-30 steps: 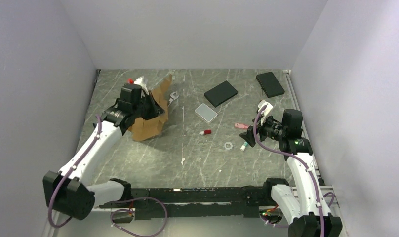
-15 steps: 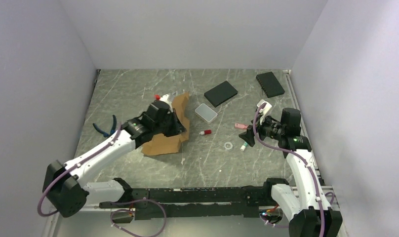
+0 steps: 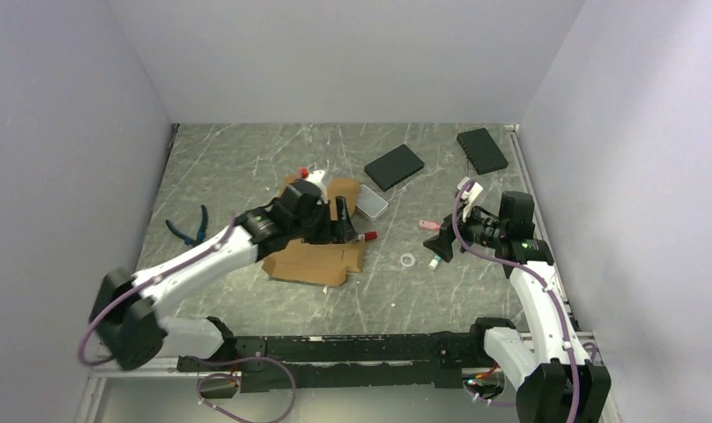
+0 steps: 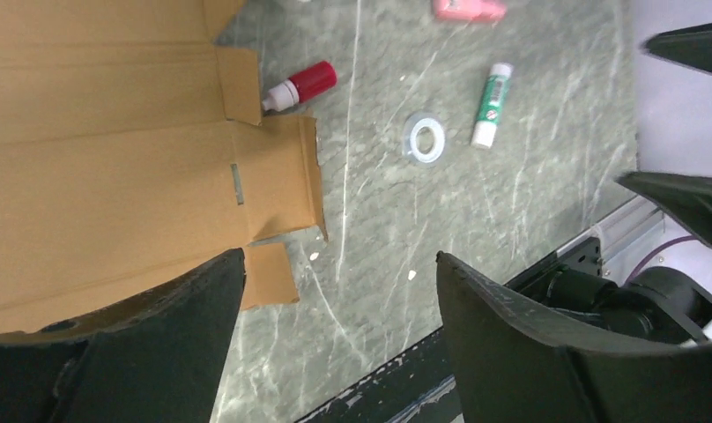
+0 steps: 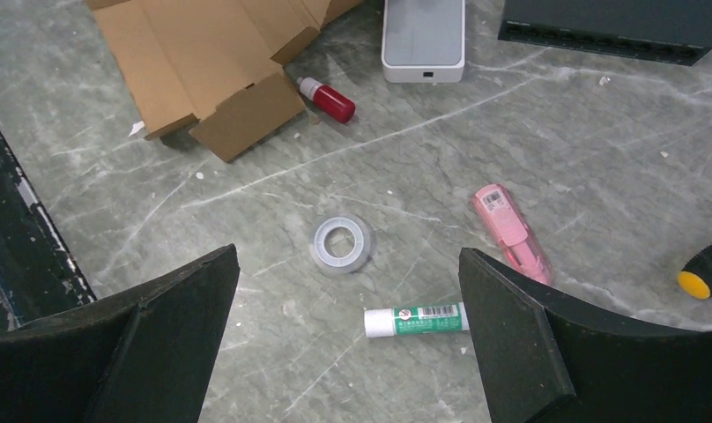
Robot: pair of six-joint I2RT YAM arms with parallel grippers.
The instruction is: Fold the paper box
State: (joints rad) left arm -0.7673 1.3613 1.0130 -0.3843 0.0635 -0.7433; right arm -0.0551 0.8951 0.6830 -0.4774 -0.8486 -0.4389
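The left arm point(image 3: 194, 264) and right arm point(image 3: 539, 295) share one build: white, rounded link shells between black, drum-shaped joint housings. A thin purple cable point(image 4: 663, 251) trails along each arm down to the black base rail point(image 3: 352, 348) joining them. The left gripper point(image 4: 335, 344) and right gripper point(image 5: 348, 344) have broad, matte black, wedge-shaped jaws. Farthest from that rail, a white block point(image 3: 470, 188) tops the right wrist.

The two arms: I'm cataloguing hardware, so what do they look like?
The left arm and right arm have white link shells, black joints and a purple cable looped alongside. The left gripper and right gripper have broad, black, wedge-shaped fingers.
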